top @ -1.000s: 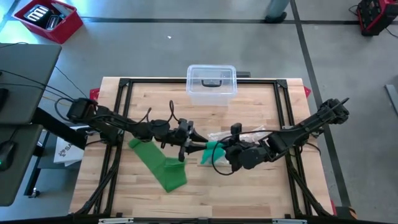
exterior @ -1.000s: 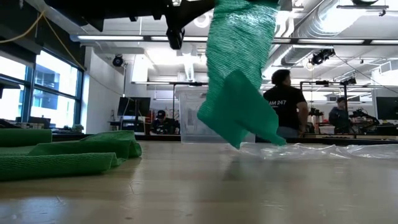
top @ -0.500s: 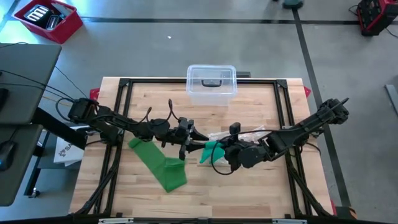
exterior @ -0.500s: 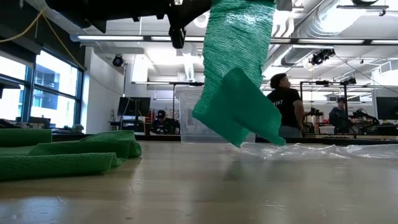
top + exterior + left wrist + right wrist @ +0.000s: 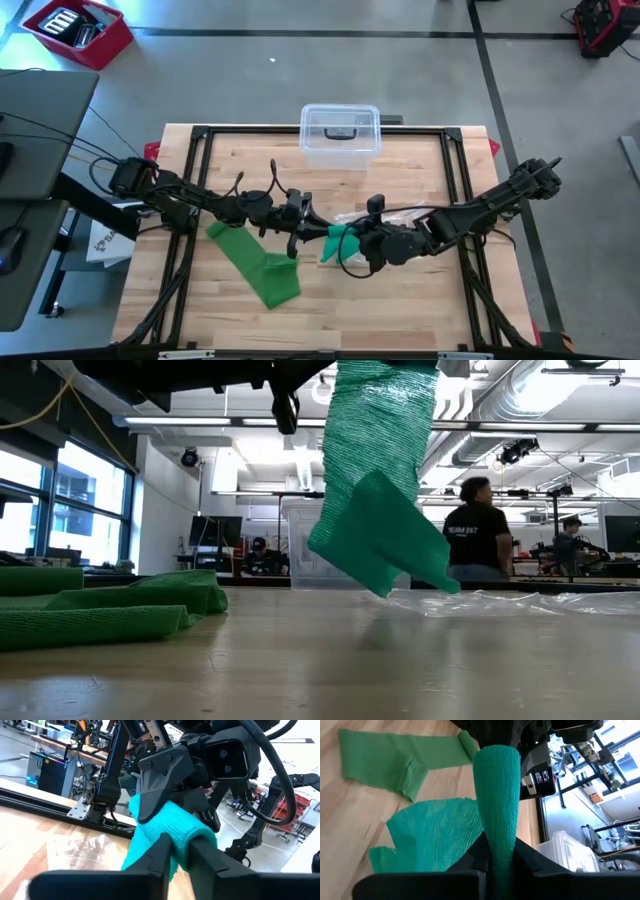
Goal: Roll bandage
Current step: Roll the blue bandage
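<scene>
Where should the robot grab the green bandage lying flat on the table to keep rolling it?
Probably the flat strip's folded, thicker lower end, coming straight down from above. It lies loose on the table, clear of both arms. The left gripper and right gripper already pinch the other, lifted bandage.

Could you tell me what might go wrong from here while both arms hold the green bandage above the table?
1. Both the left pincer and the right pincer pinch the same short stretch of bandage; pulling apart could let it slip from one.
2. A loose flap hangs free, so the roll may wind unevenly.
3. The long tail hangs in the air and could twist as it feeds in.
</scene>
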`<action>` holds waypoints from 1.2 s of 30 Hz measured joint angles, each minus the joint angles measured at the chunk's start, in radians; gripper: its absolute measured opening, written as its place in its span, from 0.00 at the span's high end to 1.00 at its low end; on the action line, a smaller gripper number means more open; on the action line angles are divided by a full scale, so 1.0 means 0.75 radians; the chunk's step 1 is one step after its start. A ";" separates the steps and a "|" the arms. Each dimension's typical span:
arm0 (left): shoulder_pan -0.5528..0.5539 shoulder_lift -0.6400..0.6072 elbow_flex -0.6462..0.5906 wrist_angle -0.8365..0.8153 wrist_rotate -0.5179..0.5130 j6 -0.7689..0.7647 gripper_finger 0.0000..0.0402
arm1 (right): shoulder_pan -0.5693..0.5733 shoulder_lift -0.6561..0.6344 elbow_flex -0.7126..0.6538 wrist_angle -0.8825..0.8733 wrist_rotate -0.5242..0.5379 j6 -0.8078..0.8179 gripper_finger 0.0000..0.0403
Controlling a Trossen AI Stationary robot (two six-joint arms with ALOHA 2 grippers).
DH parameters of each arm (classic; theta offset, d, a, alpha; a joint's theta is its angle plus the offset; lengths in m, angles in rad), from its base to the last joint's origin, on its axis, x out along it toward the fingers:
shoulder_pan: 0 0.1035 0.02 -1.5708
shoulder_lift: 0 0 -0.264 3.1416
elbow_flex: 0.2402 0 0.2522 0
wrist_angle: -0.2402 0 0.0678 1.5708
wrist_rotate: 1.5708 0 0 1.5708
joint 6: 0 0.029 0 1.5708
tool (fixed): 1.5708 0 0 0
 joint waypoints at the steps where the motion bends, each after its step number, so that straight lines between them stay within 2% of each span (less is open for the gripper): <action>1: 0.000 0.000 0.000 0.000 0.002 0.001 0.93 | -0.003 0.000 0.000 0.000 0.000 0.001 0.93; 4: 0.001 0.000 0.000 -0.003 0.005 0.043 0.98 | -0.003 0.000 0.000 0.000 -0.001 0.002 0.93; 8: 0.001 -0.001 0.000 -0.014 0.006 0.064 0.99 | -0.003 0.000 0.000 0.003 -0.004 0.002 0.89; 16: 0.004 -0.005 0.000 -0.084 -0.006 0.136 1.00 | -0.005 0.000 0.000 0.023 -0.010 0.051 0.68; 21: 0.000 -0.037 0.000 -0.142 -0.043 0.208 1.00 | 0.015 -0.015 0.000 0.020 0.011 0.072 0.60; 25: -0.009 -0.121 -0.001 -0.347 -0.187 0.265 1.00 | 0.058 -0.055 0.001 0.001 0.093 0.134 0.60; 29: -0.058 -0.224 -0.001 -0.571 -0.433 0.316 1.00 | 0.083 -0.090 0.001 -0.060 0.073 0.317 0.60; 32: -0.107 -0.285 -0.001 -0.746 -0.605 0.319 1.00 | 0.079 -0.088 -0.006 -0.090 -0.089 0.463 0.60; 36: -0.164 -0.346 -0.002 -0.909 -0.790 0.310 1.00 | 0.035 -0.008 -0.120 0.044 -0.336 0.469 0.60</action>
